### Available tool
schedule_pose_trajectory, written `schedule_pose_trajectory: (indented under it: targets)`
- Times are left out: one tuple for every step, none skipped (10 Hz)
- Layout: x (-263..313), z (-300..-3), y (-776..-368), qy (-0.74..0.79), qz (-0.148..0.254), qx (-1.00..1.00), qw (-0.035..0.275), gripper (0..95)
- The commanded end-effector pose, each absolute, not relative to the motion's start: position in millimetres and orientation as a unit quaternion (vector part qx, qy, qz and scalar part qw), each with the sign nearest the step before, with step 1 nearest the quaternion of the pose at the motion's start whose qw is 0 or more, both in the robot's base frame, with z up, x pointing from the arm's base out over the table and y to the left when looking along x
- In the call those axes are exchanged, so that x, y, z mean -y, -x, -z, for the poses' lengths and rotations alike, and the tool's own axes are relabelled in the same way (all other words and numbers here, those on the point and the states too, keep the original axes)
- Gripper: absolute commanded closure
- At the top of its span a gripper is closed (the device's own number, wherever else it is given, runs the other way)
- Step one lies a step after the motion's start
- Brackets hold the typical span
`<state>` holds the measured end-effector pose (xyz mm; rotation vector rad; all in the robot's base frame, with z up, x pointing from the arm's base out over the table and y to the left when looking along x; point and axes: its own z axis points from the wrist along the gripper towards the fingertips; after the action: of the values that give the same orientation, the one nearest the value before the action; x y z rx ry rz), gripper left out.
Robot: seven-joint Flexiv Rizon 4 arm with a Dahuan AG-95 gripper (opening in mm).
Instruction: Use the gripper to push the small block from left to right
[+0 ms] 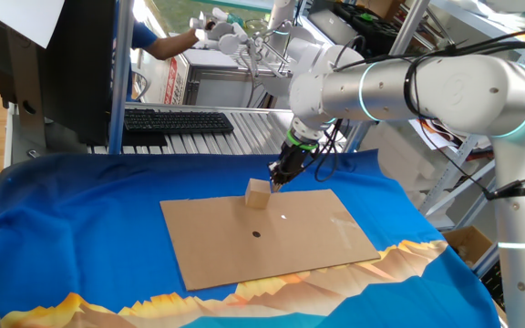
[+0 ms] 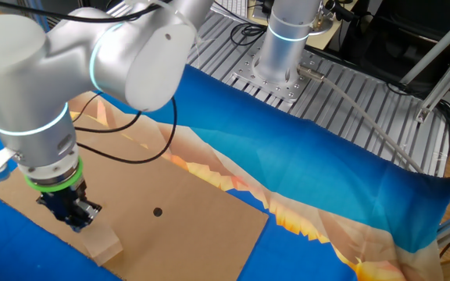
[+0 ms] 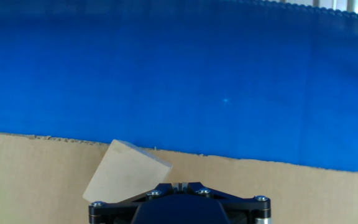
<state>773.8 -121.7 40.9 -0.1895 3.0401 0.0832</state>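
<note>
The small block (image 1: 258, 193) is a light tan wooden cube on the far edge of the brown cardboard sheet (image 1: 272, 251). My gripper (image 1: 278, 177), a black narrow tip under a green ring, is shut and sits right beside the block, touching or almost touching its side. In the other fixed view the gripper (image 2: 76, 222) stands just behind the block (image 2: 101, 244). In the hand view the block (image 3: 127, 177) lies skewed just left of the shut tip (image 3: 179, 185), close to the sheet's edge.
The cardboard sheet has a small dark dot (image 1: 256, 234) near its middle. It lies on a blue cloth (image 1: 80, 228) over the table. A keyboard (image 1: 176, 120) and a black monitor (image 1: 44, 64) stand behind. The arm's base (image 2: 283, 47) is at the right, near side.
</note>
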Motion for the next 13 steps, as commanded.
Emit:
schedule_pose_trajectory:
  targets:
    - [121, -35, -779, 0.056, -0.030, -0.997, 0.049, 95.0]
    - [119, -32, -780, 0.052, -0.030, -0.997, 0.050, 95.0]
    - [113, -31, -781, 0.046, -0.030, -0.997, 0.050, 95.0]
    - [110, -31, -781, 0.041, -0.030, -0.997, 0.050, 95.0]
    - [100, -36, -782, 0.033, -0.025, -0.998, 0.047, 95.0]
    - [92, -38, -782, 0.025, -0.025, -0.998, 0.046, 95.0]
    - [86, -40, -781, 0.019, -0.025, -0.999, 0.045, 95.0]
    - [80, -41, -781, 0.013, -0.025, -0.999, 0.045, 95.0]
    - [73, -39, -780, 0.007, -0.026, -0.999, 0.045, 95.0]
    - [68, -36, -780, 0.002, -0.026, -0.999, 0.045, 95.0]
    - [64, -33, -779, -0.001, -0.028, -0.999, 0.044, 95.0]
    - [62, -31, -779, -0.003, -0.029, -0.999, 0.044, 95.0]
    - [59, -31, -778, -0.005, -0.029, -0.999, 0.043, 95.0]
